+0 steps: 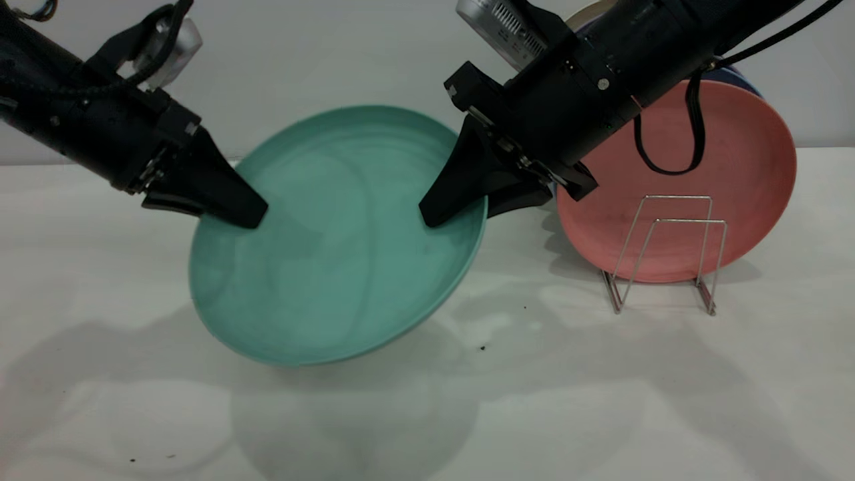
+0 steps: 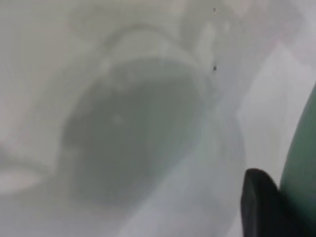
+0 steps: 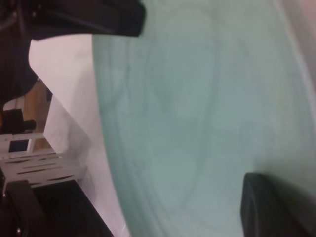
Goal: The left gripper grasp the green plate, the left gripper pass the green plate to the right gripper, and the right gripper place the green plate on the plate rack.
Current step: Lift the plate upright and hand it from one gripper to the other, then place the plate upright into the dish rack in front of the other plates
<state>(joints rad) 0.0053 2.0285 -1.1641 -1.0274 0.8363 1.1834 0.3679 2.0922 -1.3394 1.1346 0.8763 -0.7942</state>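
Observation:
The green plate (image 1: pixel 340 247) hangs tilted above the white table, its face toward the exterior camera. My left gripper (image 1: pixel 250 212) is opening at its left rim. My right gripper (image 1: pixel 444 210) grips the right rim, one finger on the face and the other behind the plate. In the left wrist view one black finger (image 2: pixel 259 207) lies against the plate (image 2: pixel 303 163). In the right wrist view a finger (image 3: pixel 266 207) rests on the plate's face (image 3: pixel 197 123), with the left gripper (image 3: pixel 98 17) at the far rim. The plate rack (image 1: pixel 668 254) stands at the right.
A salmon-pink plate (image 1: pixel 735 187) stands upright in the rack behind its front wire loops. A dark blue plate's edge (image 1: pixel 745 79) shows behind it. The plate's shadow lies on the table (image 1: pixel 133 401) below.

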